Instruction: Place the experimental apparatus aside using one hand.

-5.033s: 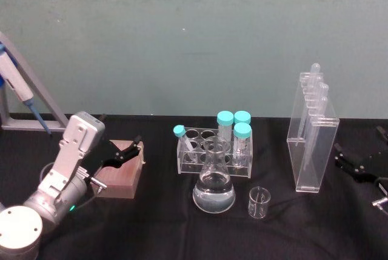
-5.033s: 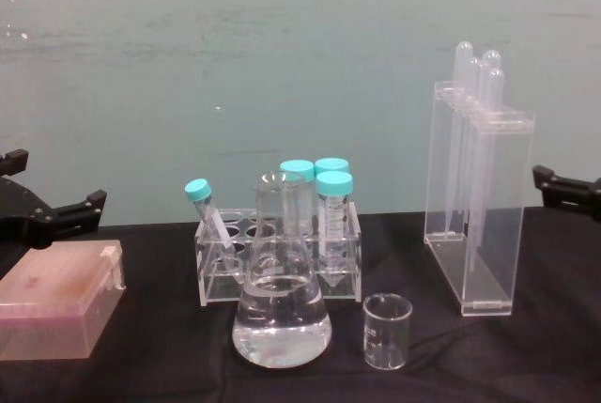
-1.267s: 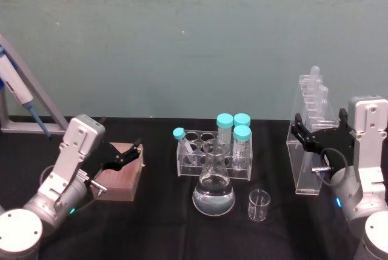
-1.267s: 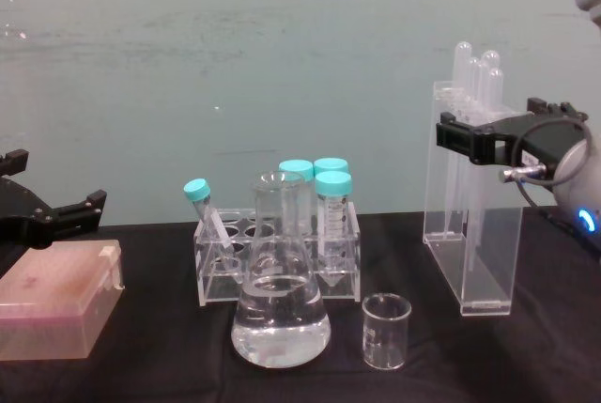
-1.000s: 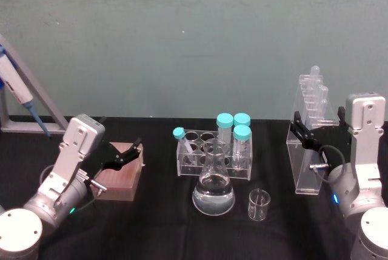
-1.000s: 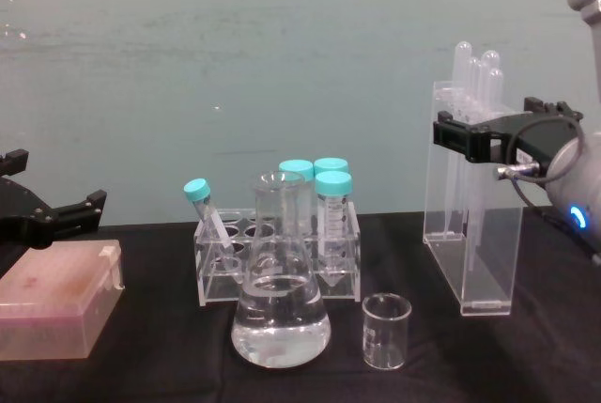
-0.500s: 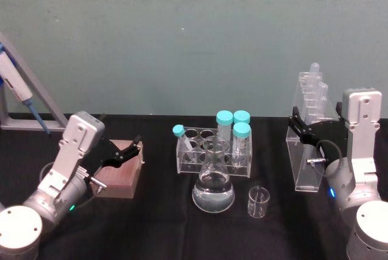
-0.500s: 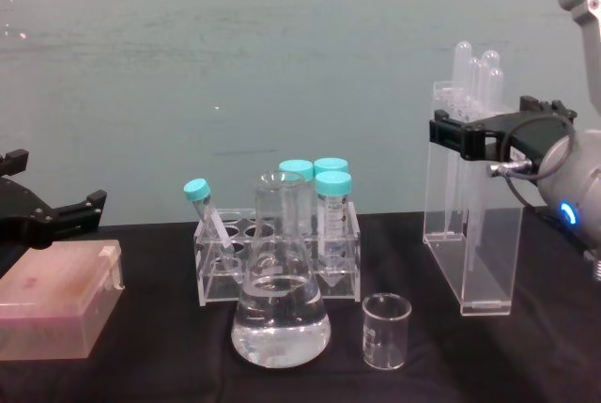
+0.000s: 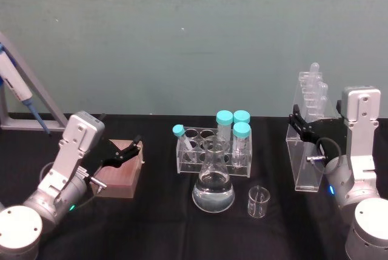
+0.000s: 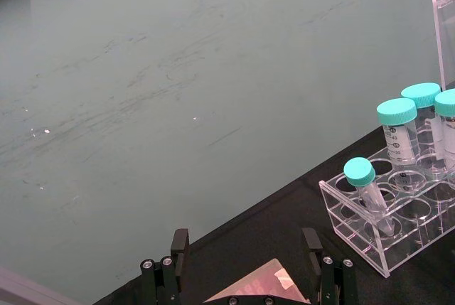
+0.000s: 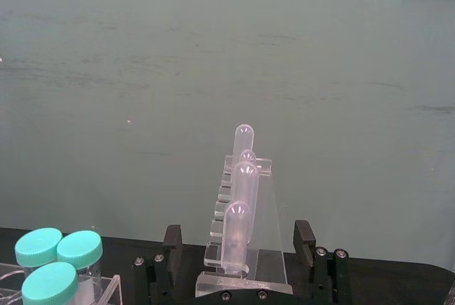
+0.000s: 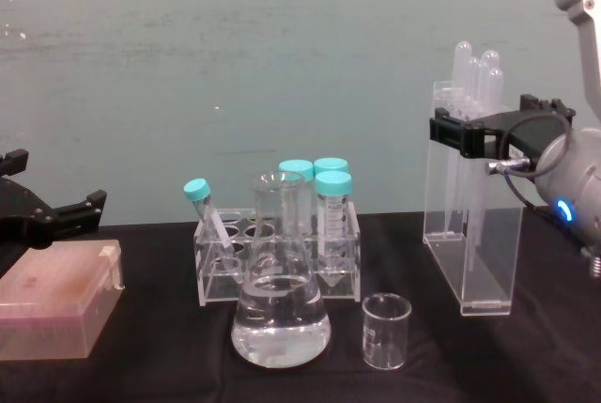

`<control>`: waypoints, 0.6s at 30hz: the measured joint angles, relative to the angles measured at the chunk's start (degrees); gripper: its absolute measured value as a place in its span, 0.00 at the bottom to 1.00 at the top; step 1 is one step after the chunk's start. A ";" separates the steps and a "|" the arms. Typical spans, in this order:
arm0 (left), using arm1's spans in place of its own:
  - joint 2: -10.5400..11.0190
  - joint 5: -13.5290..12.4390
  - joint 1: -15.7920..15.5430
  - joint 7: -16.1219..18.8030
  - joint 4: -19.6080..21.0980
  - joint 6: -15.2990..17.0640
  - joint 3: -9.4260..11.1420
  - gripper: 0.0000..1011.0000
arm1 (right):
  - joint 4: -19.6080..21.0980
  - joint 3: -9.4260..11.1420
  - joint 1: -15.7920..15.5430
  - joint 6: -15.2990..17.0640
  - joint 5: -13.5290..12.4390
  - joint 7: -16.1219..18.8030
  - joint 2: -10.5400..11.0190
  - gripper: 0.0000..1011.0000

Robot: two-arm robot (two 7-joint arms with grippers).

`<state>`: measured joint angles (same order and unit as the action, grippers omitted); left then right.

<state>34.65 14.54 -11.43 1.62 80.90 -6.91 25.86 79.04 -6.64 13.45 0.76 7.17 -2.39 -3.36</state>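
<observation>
Chest view: right gripper [image 12: 483,118] inched leftward, jaws straddling acrylic stand [image 12: 474,245] top.

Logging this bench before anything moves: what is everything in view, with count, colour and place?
acrylic stand: 1, clear, long tubes inside, table's right
conical flask: 1, clear, liquid inside, front centre
beaker: 1, clear, right of flask
tube rack: 1, clear, behind flask
capped tubes: 4, teal caps, in rack
box: 1, pinkish, table's left
pipette: 1, blue-white, far left
left pincer: 1, black, open, above box
right pincer: 1, black, open, astride stand's top
</observation>
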 joint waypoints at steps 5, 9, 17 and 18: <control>0.00 0.00 0.00 0.00 0.00 0.00 0.00 0.99 | -0.35 0.32 0.25 -0.14 0.25 0.12 -0.22 0.99; 0.00 0.00 0.00 0.00 0.00 0.00 0.00 0.99 | -0.64 0.56 0.42 -0.26 0.31 0.29 -0.31 0.99; 0.00 0.00 0.00 0.00 0.00 0.00 0.00 0.99 | -1.15 0.79 0.78 -0.42 0.44 0.62 -0.50 0.99; 0.00 0.00 0.00 0.00 0.00 0.00 0.00 0.99 | -1.19 0.85 0.84 -0.32 0.44 0.83 -0.50 0.99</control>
<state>34.64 14.55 -11.43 1.62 80.90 -6.91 25.86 77.84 -5.79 14.29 0.44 7.61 -1.55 -3.86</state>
